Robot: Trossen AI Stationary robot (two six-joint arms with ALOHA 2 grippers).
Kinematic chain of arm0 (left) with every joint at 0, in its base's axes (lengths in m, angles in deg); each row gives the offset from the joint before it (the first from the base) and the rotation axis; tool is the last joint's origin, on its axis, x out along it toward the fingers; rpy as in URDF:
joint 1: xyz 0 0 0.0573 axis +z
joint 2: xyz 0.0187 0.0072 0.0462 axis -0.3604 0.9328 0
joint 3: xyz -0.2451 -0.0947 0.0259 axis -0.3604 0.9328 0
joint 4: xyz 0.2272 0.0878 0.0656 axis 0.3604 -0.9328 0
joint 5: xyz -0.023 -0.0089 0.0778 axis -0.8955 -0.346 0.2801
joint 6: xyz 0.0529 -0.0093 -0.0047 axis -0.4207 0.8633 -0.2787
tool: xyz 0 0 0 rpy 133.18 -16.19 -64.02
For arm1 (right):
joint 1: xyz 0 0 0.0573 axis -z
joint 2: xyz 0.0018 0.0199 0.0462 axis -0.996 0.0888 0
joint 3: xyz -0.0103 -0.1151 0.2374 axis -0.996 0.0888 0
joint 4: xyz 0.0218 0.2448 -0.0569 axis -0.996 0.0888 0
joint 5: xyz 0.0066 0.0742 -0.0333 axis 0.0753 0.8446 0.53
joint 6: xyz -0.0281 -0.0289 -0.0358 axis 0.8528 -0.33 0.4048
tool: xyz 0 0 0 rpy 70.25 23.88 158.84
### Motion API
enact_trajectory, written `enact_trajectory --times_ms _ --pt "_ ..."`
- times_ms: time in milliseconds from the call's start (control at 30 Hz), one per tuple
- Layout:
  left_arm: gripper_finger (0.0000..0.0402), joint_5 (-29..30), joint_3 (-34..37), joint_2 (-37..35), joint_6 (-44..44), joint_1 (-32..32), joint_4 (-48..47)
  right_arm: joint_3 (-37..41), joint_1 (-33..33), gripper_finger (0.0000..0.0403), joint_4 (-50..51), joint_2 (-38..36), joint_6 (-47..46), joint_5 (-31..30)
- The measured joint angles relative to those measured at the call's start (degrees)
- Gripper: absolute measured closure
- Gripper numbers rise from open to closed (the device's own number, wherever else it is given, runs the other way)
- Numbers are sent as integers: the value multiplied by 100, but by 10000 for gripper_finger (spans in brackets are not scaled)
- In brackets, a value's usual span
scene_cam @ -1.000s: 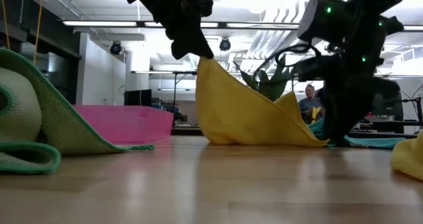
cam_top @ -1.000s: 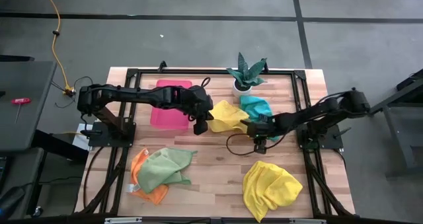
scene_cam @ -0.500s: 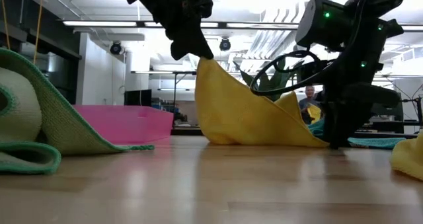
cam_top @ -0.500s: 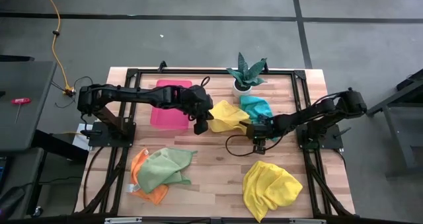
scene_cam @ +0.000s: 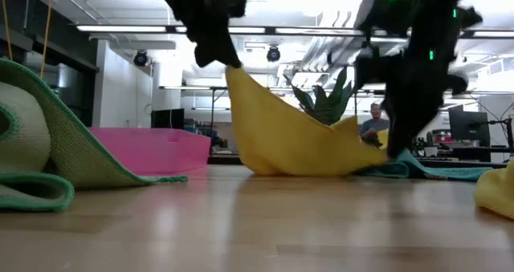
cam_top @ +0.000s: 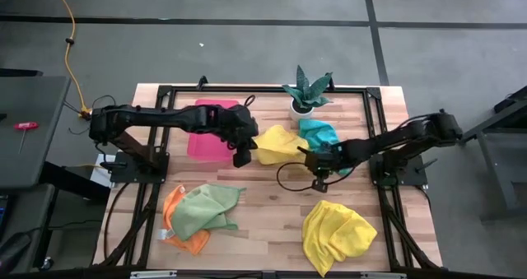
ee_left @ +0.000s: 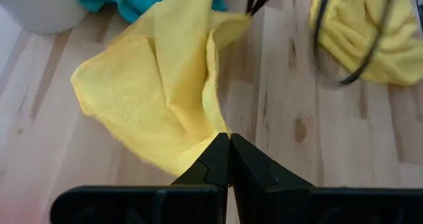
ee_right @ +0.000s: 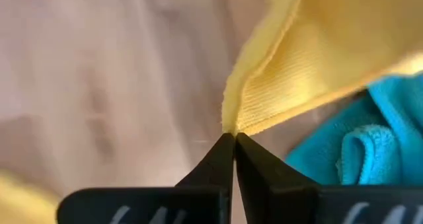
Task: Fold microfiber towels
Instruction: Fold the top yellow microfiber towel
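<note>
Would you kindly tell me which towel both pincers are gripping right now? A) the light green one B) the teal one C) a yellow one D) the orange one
C: the left pincer and the right pincer are each shut on a corner of the yellow towel.

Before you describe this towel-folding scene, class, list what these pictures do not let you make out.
- Orange towel, high view: mostly covered by the light green towel, so its shape is unclear.
- Teal towel, high view: partly hidden by the held yellow towel and the right gripper.
- Left gripper, low view: the arm above is cut off by the top edge.
- Person, low view: too small and half hidden behind the right arm.
</note>
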Motion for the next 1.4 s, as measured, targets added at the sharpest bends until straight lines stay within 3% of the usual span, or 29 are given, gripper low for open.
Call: enact_trajectory --times_ms 200,367,533,800,1067,1400 --pt "401 192 0 -671 -53 -2 -349 -835 133 402 344 -996 78 444" --pt "401 731 -2 -1039 -156 1 -399 -1498 387 402 575 -1499 98 140" --pt "401 1228 -2 -1203 -203 29 -360 -2143 691 402 975 -1640 337 -93" --pt "401 1341 -407 -1232 -325 239 -420 -3026 1043 403 1849 -1657 814 -517" --pt "401 2177 -1253 -1230 -1111 459 -846 -3521 1292 403 2442 -1656 1145 -1222" --pt "401 2897 -1377 -1164 -1659 561 -770 -4003 1555 403 2585 -1659 1503 -1632"
